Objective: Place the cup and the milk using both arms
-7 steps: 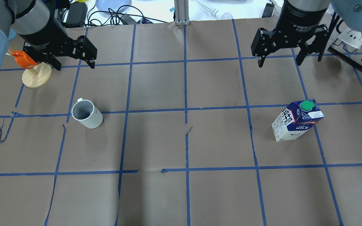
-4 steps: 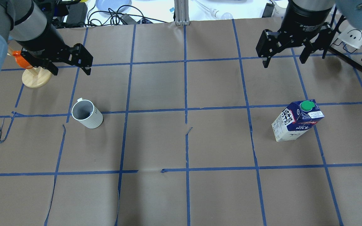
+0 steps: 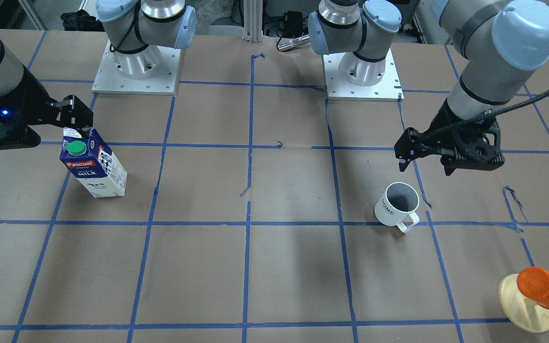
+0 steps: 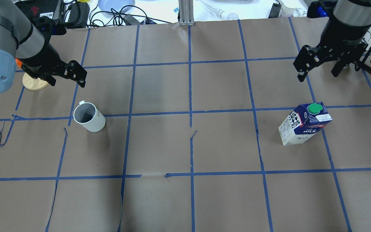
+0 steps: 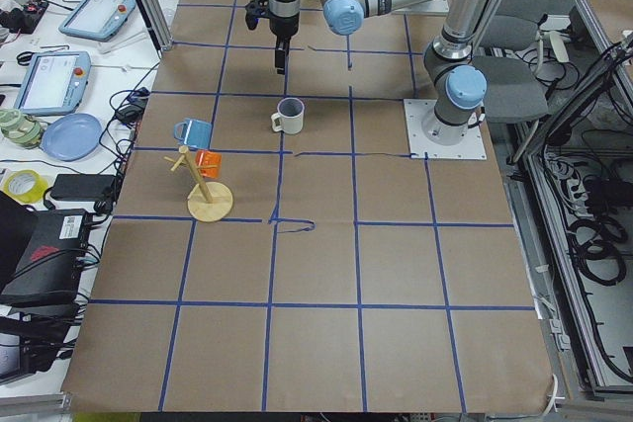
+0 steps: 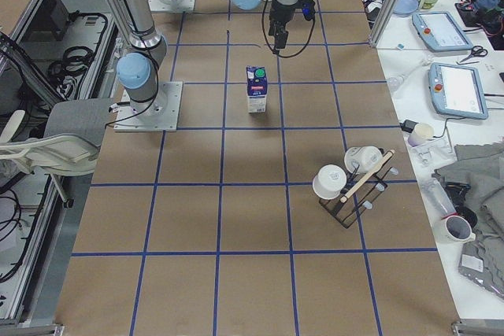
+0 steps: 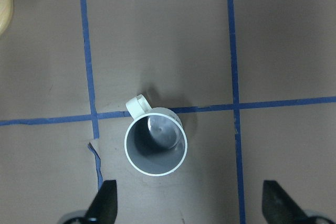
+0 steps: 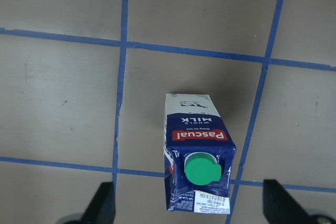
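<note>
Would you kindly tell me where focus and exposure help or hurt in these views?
Left wrist view: the cup is sharp, while the left gripper shows blurred fingertips at the bottom edge. Right wrist view: the milk lettering reads crisply. Overhead view: the bench beyond the table is washed out.

**Colours and patterns: bench lot**

- bench [image 4: 224, 145]: brown paper, gridded in blue tape.
- white ceramic mug [image 4: 89, 117]: dark grey inside, small dark "HOME" lettering.
- tall gable-topped milk carton [image 4: 304, 127]: dark blue above, white below; green round cap, red "Pascual" band, white "MILK" text.
- left gripper [image 4: 67, 84], right gripper [image 4: 317, 77]: black.
- robot arms [image 3: 474, 83]: silver-grey, light blue joint caps.
- orange plastic cup [image 3: 543, 286] on pale wooden stand [image 3: 517, 305].
</note>
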Robot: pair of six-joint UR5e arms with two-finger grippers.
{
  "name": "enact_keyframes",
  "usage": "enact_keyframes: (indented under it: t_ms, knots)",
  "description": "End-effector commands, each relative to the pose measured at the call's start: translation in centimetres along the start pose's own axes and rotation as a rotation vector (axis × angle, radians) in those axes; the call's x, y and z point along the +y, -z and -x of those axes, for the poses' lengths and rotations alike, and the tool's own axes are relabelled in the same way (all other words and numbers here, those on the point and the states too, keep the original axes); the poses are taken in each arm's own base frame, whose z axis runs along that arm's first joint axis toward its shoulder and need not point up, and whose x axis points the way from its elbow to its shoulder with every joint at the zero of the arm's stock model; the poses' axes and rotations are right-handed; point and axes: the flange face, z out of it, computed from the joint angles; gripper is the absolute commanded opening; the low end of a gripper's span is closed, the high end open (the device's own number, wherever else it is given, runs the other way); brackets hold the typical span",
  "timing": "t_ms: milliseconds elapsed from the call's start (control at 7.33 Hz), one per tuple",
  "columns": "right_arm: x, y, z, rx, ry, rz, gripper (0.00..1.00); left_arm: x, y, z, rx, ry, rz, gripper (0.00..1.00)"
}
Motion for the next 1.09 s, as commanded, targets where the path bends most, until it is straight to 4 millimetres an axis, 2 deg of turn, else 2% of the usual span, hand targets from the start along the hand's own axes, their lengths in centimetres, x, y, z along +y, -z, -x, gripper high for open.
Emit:
enact_keyframes:
  t_ms: [0, 136, 273, 409, 545, 818, 955]
  knots:
    - [0.2, -4.2, -1.0, -0.013, -0.003, 0.031, 1.00, 0.2, -4.2, 3.9, 0.023, 0.046, 0.055, 0.96]
    - [0.8, -6.5, -1.7, -0.004, -0.008, 0.067, 1.00, 0.1, -5.5, 5.1, 0.026, 0.059, 0.066, 0.96]
    - [1.6, -9.1, -2.2, -0.009, -0.020, 0.114, 1.00, 0.0, -7.4, 5.1, 0.032, 0.061, 0.076, 0.96]
    - [1.8, -10.3, -2.1, -0.008, -0.022, 0.114, 1.00, 0.3, -9.5, 5.0, 0.030, 0.059, 0.076, 0.96]
    - [2.1, -11.2, -1.9, -0.015, -0.021, 0.131, 1.00, 0.9, -11.5, 5.1, 0.025, 0.065, 0.076, 0.96]
    - [1.9, -11.5, -2.0, -0.012, -0.023, 0.124, 0.99, 1.1, -13.2, 5.4, 0.036, 0.063, 0.099, 0.95]
    - [1.4, -12.0, -2.2, -0.007, -0.022, 0.118, 0.85, 1.1, -14.1, 5.2, 0.052, 0.066, 0.118, 0.90]
